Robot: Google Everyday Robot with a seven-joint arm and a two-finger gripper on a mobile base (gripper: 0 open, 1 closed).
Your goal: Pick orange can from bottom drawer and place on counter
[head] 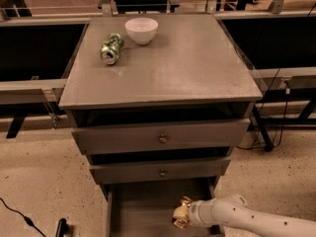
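Over the near right of the open bottom drawer (140, 209), the orange can (179, 215) sits clamped in the gripper (183, 215), whose arm (247, 219) reaches in from the right. Far left on the counter (187, 65) lies a green can (111, 48) beside a white bowl (141, 30).

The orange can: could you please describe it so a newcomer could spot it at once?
Below the counter, the bottom drawer is pulled open. At its right side, the gripper on the white arm meets the orange can. It is shiny orange-gold; the green can lies on the counter by the bowl.
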